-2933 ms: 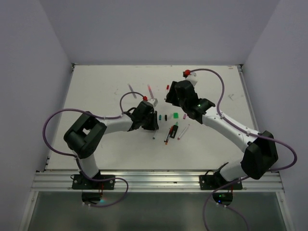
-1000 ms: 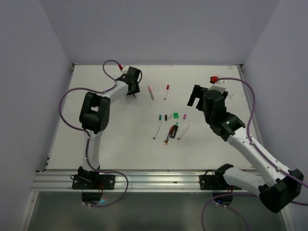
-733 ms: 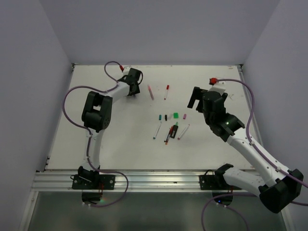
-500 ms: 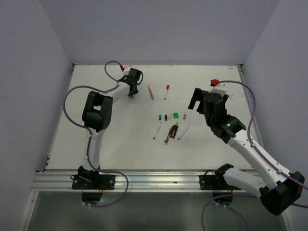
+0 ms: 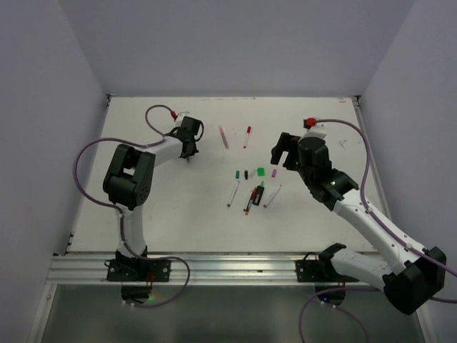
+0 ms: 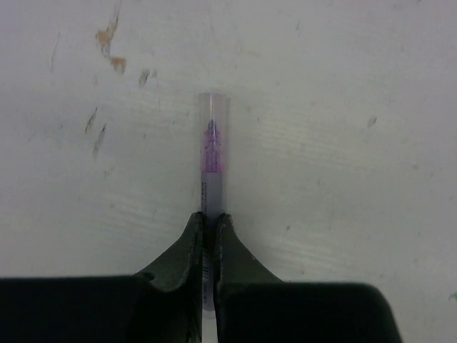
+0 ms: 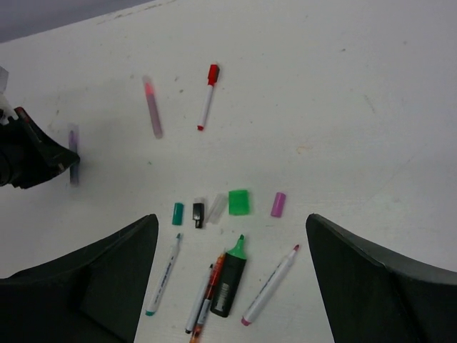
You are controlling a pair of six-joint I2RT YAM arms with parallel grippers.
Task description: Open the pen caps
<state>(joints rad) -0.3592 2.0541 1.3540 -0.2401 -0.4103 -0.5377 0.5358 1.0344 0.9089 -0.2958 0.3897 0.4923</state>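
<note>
My left gripper (image 6: 207, 218) is shut on a thin pen with a clear cap over a purple tip (image 6: 213, 146), low over the far-left table (image 5: 189, 148). My right gripper (image 7: 230, 236) is open and empty, hovering above the loose caps: teal (image 7: 177, 213), black (image 7: 198, 212), clear (image 7: 216, 206), green (image 7: 239, 201), magenta (image 7: 278, 204). Below them lie uncapped pens: a teal one (image 7: 163, 275), a thin black and orange pair (image 7: 203, 296), the green-and-black highlighter (image 7: 230, 279) and a pink one (image 7: 270, 286). A red-capped pen (image 7: 208, 96) and a pink pen (image 7: 152, 107) lie farther back.
The white table (image 5: 157, 214) ends at walls on the left, back and right. The left arm's elbow (image 5: 128, 179) stands over the left side. The right arm (image 5: 357, 207) crosses the right side. Purple cables loop off both arms.
My left gripper has drawn a little nearer and left with the pen in it, and its elbow swung left. My right gripper has shifted left toward the caps.
</note>
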